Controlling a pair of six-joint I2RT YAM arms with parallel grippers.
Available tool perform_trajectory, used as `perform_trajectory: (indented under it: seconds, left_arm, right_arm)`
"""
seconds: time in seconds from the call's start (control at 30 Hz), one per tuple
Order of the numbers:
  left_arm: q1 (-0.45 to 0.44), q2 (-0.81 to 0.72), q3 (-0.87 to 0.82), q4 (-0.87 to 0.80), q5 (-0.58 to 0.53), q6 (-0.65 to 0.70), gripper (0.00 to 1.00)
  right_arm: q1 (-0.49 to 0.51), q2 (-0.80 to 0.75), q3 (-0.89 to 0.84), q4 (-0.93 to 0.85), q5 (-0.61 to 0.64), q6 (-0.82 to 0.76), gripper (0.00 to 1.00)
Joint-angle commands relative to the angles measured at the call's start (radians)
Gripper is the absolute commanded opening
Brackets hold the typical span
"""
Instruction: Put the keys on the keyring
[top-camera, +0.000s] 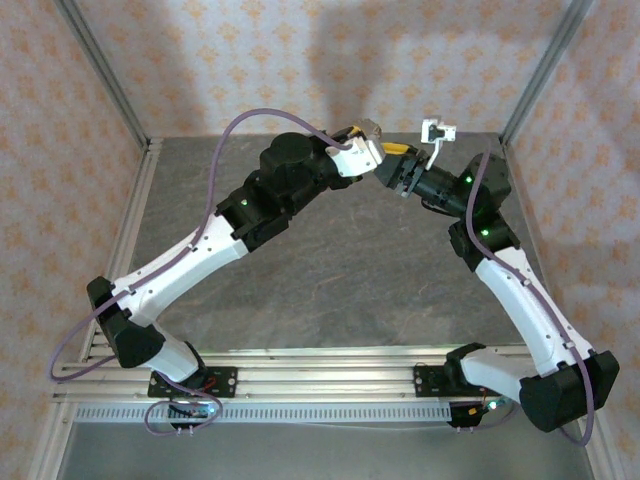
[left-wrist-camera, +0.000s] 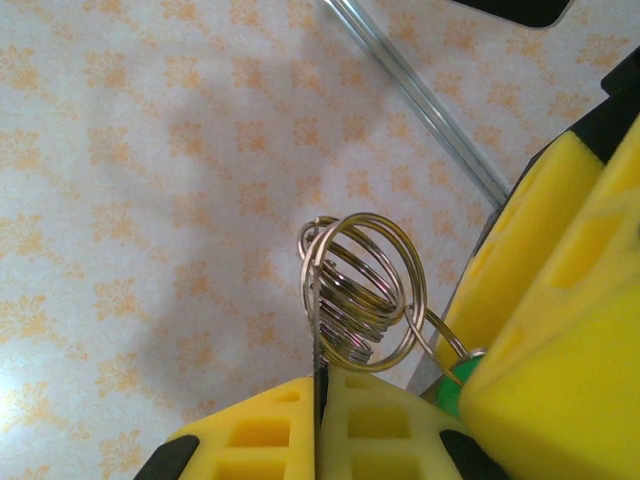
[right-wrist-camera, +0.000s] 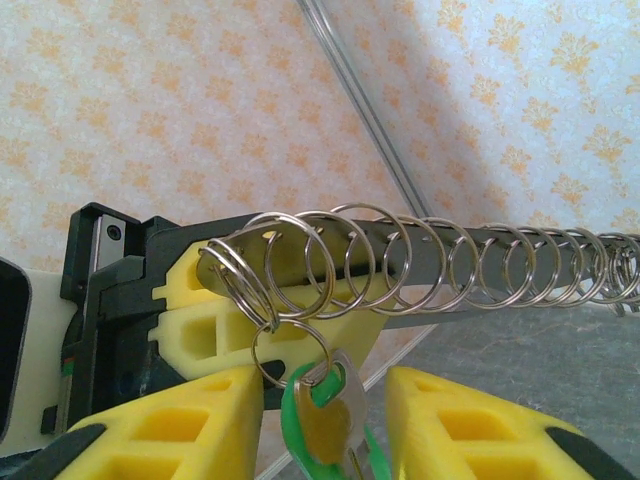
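Silvery coiled keyring (right-wrist-camera: 245, 282); green-headed key (right-wrist-camera: 322, 425), seemingly brassy.

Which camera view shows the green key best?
The right wrist view: the key hangs from the rings, close and nearly whole. In the left wrist view a green corner of it peeks out low on the right. In the top view it is too small to tell.
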Motion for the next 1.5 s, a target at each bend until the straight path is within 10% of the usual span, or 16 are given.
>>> perform_trajectory:
  seconds: [0.0,0.4,1.47]
  left_arm:
    - [-0.015,0.002,0.052,0.020,0.018,-0.002,0.00]
    - [-0.015,0.005,0.056,0.016,0.014,-0.009,0.00]
    - [0.060,-0.061,-0.076,0.052,0.026,-0.181,0.00]
  right_arm:
    - [0.014,0.010,0.007,-0.026,-0.001,-0.031,0.34]
    - [0.014,-0.002,-0.007,-0.070,-0.001,-0.052,0.00]
    - [-0.065,-0.017,0.038,0.137,-0.083,0.230,0.00]
